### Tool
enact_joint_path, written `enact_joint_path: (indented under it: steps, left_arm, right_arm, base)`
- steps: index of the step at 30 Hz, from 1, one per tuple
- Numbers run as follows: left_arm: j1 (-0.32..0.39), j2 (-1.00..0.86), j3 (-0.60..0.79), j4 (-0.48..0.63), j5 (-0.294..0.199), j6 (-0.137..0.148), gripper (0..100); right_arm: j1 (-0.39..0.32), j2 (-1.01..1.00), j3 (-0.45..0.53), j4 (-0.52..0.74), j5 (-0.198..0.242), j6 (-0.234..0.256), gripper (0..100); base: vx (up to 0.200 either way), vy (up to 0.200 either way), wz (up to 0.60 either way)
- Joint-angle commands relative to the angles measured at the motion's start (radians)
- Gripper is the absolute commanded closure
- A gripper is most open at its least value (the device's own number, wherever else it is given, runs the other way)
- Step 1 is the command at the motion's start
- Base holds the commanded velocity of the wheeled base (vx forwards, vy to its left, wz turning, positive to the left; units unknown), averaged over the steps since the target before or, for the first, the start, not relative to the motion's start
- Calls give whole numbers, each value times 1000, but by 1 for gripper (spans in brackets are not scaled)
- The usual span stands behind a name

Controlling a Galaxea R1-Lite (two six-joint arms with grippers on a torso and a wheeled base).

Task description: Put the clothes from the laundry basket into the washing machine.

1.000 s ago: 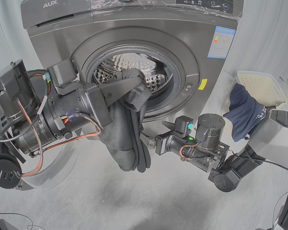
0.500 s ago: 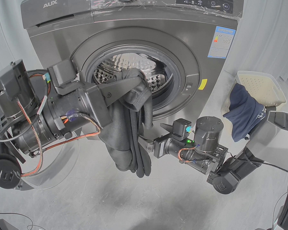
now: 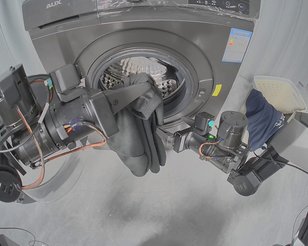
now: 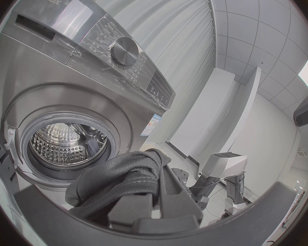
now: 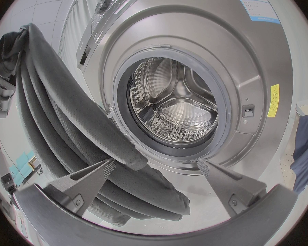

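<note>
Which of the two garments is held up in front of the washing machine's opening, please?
The dark grey garment, clamped in the left hand; the navy garment instead hangs over the rim of the laundry basket.

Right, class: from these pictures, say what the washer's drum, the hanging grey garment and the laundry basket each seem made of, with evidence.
Drum: probably stainless steel, polished; it mirrors light and has punched holes.
Grey garment: soft fabric, perhaps a knit, matte; it drapes in folds and shows a fine pitted texture.
Laundry basket: likely moulded plastic, cream, with rows of small perforations.
</note>
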Motion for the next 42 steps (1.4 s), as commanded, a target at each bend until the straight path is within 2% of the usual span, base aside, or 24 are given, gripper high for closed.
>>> enact_joint_path:
  steps: [1,13,22,31,32,36,42]
  left_arm:
    - [0,1,1,0,0,0,100]
    - [-2,-2,8,0,0,1,100]
    - [-9,0,4,-2,1,1,100]
    - [-9,-2,9,-2,1,0,100]
    - [-8,-2,9,-2,1,0,100]
    - [0,6,15,-2,8,0,100]
    - [5,21,11,0,15,-2,100]
  right_arm:
    - [-17,-44,22,0,4,-3,0]
    - [-15,-52,9,1,5,-12,0]
    - [43,23,-27,-3,4,-12,0]
    - [57,69,-119,-33,7,-6,0]
    - [58,69,-119,-43,8,-6,100]
    - [57,46,-91,-65,22,-8,100]
    - [40,-106,36,-68,25,-14,100]
  base:
    - [0,0,0]
    - [0,0,0]
    - [0,0,0]
    - [0,0,0]
    - [0,0,0]
    - [0,0,0]
    - [0,0,0]
